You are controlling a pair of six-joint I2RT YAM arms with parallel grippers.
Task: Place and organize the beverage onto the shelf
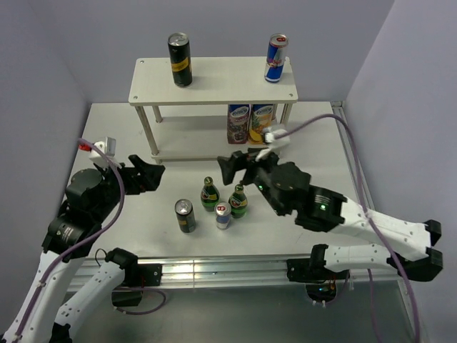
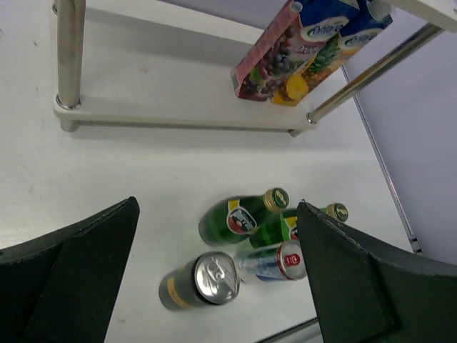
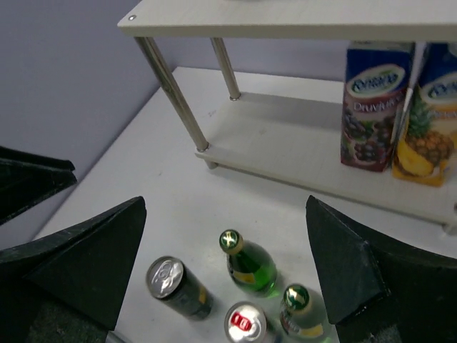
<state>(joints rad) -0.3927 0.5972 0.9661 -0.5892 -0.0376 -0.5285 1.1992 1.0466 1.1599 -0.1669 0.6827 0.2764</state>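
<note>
grape carton (image 1: 238, 123): upright, blue top, dark fruit print
pineapple carton (image 1: 261, 121): upright, just beside the grape carton, on its right
table (image 1: 143, 207): white, matte

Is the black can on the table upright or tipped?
Upright. The black can stands on its base, its silver top facing up in the top view.

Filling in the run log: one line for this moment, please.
shelf top: black can, blue can | table: two bottles, two cans | left gripper: open | right gripper: open
</note>
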